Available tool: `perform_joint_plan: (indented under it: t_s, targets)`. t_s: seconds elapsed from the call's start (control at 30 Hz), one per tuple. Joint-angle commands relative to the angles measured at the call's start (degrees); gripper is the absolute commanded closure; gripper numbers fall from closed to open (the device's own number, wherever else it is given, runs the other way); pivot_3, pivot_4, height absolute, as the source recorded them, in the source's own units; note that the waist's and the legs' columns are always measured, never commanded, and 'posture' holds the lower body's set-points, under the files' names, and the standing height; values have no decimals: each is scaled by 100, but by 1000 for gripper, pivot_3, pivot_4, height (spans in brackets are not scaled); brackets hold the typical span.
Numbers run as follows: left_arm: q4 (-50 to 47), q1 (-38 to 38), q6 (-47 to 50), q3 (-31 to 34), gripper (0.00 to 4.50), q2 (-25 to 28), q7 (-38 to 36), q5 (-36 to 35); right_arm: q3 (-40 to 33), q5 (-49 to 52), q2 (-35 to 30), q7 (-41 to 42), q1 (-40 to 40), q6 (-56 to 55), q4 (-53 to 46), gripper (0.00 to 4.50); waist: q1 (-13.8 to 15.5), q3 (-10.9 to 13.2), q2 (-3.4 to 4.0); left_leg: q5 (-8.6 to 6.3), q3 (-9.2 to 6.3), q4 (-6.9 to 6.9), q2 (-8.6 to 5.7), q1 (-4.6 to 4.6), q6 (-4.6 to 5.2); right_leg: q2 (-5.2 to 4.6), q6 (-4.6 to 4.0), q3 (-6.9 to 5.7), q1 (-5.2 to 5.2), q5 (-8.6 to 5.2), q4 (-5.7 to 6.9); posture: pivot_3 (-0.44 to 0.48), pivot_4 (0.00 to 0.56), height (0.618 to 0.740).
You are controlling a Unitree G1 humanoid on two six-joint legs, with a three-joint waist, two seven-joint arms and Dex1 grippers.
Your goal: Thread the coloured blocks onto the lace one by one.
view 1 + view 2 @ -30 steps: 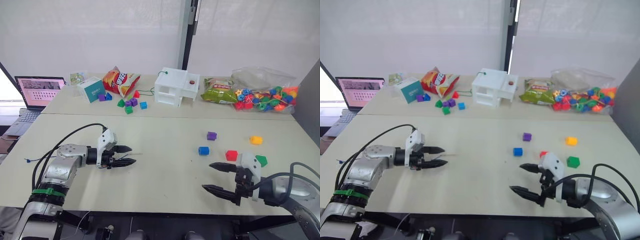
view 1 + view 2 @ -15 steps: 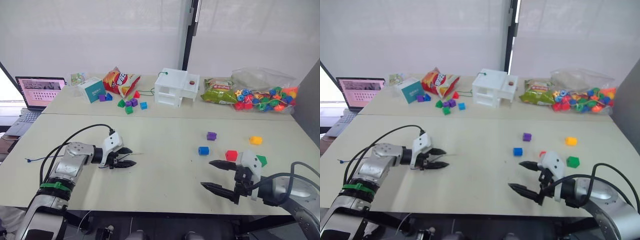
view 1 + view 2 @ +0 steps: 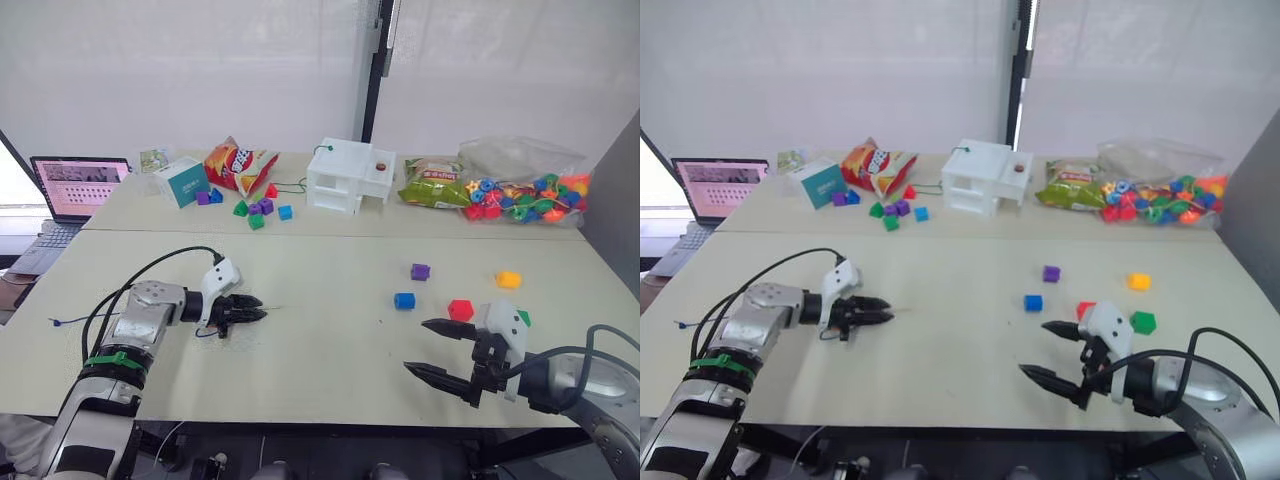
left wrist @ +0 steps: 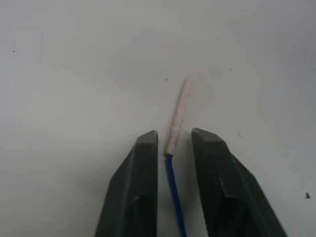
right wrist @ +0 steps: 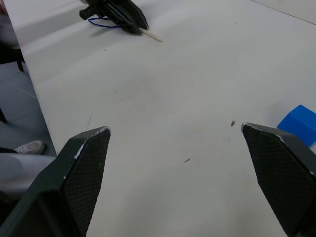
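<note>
Straddling the lace (image 4: 174, 163), the left gripper (image 4: 173, 145) stands slightly parted, not yet pinching. The limp cord wants gripping just behind its stiff pale tip. The right gripper (image 3: 442, 350) gapes empty.

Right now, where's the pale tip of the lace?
The lace lies on the table on the robot's left, its pale tip poking out forward between the fingers of the left pincer, far from the coloured blocks on the right.

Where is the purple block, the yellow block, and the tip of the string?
purple block (image 3: 420, 271): left eye view, its top face.
yellow block (image 3: 509, 280): left eye view, its middle.
string (image 4: 177, 117): left wrist view, its pale stiff tip.
</note>
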Motion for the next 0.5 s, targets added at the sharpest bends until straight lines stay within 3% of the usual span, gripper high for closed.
perform_joint_plan:
  t_s: [0.03, 0.27, 0.5]
  targets:
    - [296, 199, -196, -257, 4461, 53, -106, 330, -185, 83, 11, -69, -26, -23, -191, 0, 1, 0, 0, 0, 0, 0, 0, 0, 0, 0, 0, 0, 0, 0, 0, 0, 150, 740]
    - [-210, 120, -38, 90, 4461, -12, -272, -168, -172, 60, 20, -143, -51, -39, -148, 0, 3, 0, -1, 0, 0, 0, 0, -8, 1, -1, 0, 0, -6, 0, -1, 0, 150, 740]
    - [-2640, 585, 1694, 555, 4461, 547, -747, -1313, -563, 10, 100, -383, 237, -48, -96, 0, 3, 5, -9, -2, -9, 14, 3, -48, 2, -1, 0, -9, -31, 0, 0, 0, 150, 740]
